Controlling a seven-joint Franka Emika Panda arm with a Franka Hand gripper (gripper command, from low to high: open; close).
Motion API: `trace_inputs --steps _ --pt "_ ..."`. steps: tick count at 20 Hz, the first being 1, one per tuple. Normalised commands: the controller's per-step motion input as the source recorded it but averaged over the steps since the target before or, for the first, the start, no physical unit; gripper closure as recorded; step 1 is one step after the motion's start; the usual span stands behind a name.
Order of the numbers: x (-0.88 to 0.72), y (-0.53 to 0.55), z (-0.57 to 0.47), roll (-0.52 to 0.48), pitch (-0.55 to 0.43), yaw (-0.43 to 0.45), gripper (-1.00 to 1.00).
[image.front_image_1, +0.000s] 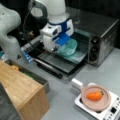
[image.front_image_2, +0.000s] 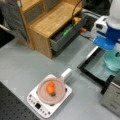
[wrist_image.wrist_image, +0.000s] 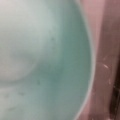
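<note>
My tool (image.front_image_1: 57, 48) sits left of centre in the upper half of a front view, low over the teal bowl (image.front_image_1: 68, 47), and at the right edge of a front view (image.front_image_2: 106, 47), again just above that bowl (image.front_image_2: 113, 60). Its fingers are hidden behind the blue-and-white wrist housing, so I cannot tell whether it is grasping the bowl or released. The wrist view is filled almost wholly by the bowl's pale teal inside (wrist_image.wrist_image: 42, 60), its rim curving down the right of the frame.

The bowl rests on the lowered door (image.front_image_1: 62, 62) of the toaster oven (image.front_image_1: 100, 37), right at the oven's mouth. In a front view the door (image.front_image_2: 96, 67) shows as a dark-framed glass panel lying flat at centre right.

Farther out on the grey table (image.front_image_1: 105, 67), at lower right of a front view, a pink pan (image.front_image_1: 96, 98) holding a carrot (image.front_image_1: 94, 95) stands on a white hotplate (image.front_image_1: 110, 111). A wooden cabinet (image.front_image_2: 47, 22) with an open drawer (image.front_image_2: 67, 35) fills the upper left of a front view.
</note>
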Motion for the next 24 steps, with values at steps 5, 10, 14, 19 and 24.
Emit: trace_inputs --steps 5,10,14,19,24 --pt "-0.04 0.0 0.09 0.092 0.064 -0.033 -1.0" --pt "0.08 -0.28 0.14 0.106 0.09 0.015 -1.0" --pt "0.26 -0.53 0.13 0.082 0.104 0.062 -1.0" --pt "0.42 -0.47 0.12 0.02 0.119 0.075 -1.0" --pt "0.68 -0.25 0.13 -0.06 0.172 0.044 -1.0"
